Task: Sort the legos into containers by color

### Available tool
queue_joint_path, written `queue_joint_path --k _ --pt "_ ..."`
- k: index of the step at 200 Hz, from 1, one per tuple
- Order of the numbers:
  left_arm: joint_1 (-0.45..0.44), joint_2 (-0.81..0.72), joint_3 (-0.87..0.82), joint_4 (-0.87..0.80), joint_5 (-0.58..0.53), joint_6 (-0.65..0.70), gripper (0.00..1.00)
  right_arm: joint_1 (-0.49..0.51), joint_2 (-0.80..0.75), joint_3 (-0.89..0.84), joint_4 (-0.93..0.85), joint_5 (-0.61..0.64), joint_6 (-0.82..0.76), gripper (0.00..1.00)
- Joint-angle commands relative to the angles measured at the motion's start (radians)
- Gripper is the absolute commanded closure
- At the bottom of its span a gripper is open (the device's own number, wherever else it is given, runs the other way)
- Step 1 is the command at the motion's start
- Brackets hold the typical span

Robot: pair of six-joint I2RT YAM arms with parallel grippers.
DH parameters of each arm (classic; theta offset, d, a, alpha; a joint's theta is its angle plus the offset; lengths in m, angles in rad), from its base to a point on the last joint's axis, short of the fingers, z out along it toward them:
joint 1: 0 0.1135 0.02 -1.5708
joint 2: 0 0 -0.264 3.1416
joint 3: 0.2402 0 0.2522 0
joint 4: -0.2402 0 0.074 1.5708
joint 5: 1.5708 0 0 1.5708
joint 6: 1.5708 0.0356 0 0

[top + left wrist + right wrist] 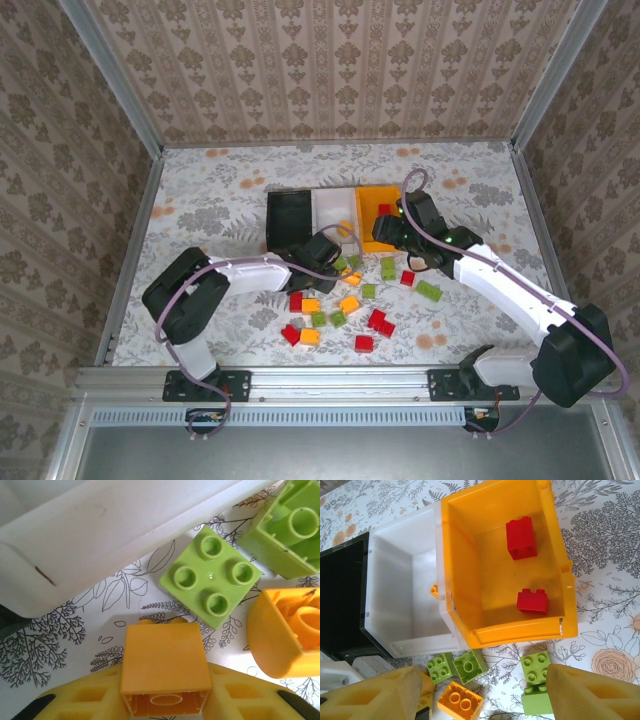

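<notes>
Where the three bins stand side by side, we see two red bricks (pixel 521 538) in the orange bin (pixel 520 630), a small orange piece (pixel 434 589) in the white bin (pixel 405 580), and the black bin (pixel 342 605) at the left end. Our left gripper (pixel 165 700) clamps an orange brick (pixel 165 657) near the white bin's wall, with a green brick (pixel 211 576) close by. Our right gripper (pixel 482 697) hangs spread wide over the orange bin's near edge. Loose bricks (pixel 340 300) in red, orange and green crowd the table (pixel 220 200) in front of the bins.

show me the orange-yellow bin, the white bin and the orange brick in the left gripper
orange-yellow bin (pixel 520 632): right wrist view, on its near wall.
white bin (pixel 405 580): right wrist view, on its bare inside.
orange brick (pixel 165 655): left wrist view, on its flat upper face.
</notes>
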Motion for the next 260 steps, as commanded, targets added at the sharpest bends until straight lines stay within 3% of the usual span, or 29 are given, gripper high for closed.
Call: queue_joint_path --k 1,49,82,167,214,260 --pt "-0.011 -0.049 -0.032 -0.005 0.018 -0.011 0.65 -0.009 -0.023 -0.015 0.006 -0.015 0.016 0.32" --pt "-0.041 -0.214 -0.031 -0.085 0.026 -0.033 0.73 -0.020 -0.054 -0.036 0.001 -0.025 0.027 0.32" --pt "-0.018 -0.280 0.059 -0.156 0.018 -0.009 0.74 -0.033 -0.091 -0.068 -0.010 -0.036 0.034 0.32" --pt "0.147 0.101 0.507 -0.214 0.108 0.091 0.75 -0.055 -0.126 -0.144 -0.025 -0.046 0.045 0.32" --pt "0.174 0.207 0.631 -0.255 0.112 0.097 0.53 -0.055 -0.121 -0.158 -0.030 -0.075 0.041 0.32" --pt "0.162 0.114 0.606 -0.225 0.140 0.072 0.27 -0.055 -0.113 -0.151 -0.064 -0.095 0.025 0.32"
